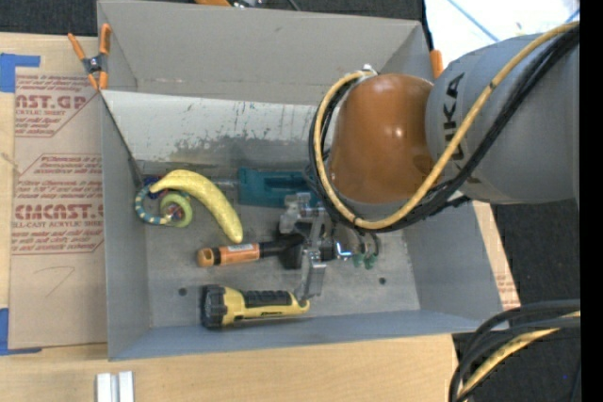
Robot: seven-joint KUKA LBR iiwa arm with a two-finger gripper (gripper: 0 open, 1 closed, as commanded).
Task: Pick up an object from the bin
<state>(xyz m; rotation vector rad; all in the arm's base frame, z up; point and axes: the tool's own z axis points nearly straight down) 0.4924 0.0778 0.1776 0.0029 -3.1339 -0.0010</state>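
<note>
Gripper is low in the grey metal bin, right of centre, under the arm's orange-brown wrist cover. The fingers look spread apart and grasp nothing. One sits towards the back wall and one towards the front, with the black end of the slim orange-and-black screwdriver-like tool lying between them on the bin floor. That tool is the one to go for.

To do it well, the fingers should come squarely across the black shaft and go down until the tips nearly meet the floor. Only then should they close, since a thin round shaft is likely to roll out of a shallow pinch.

The nearer finger is just beside the tip of the chunky yellow-and-black handled tool at the front, so catching it is a risk. The teal plastic block sits close behind. The yellow banana and the striped green-and-purple ring lie well off to the left. The lift should go straight up.
</note>
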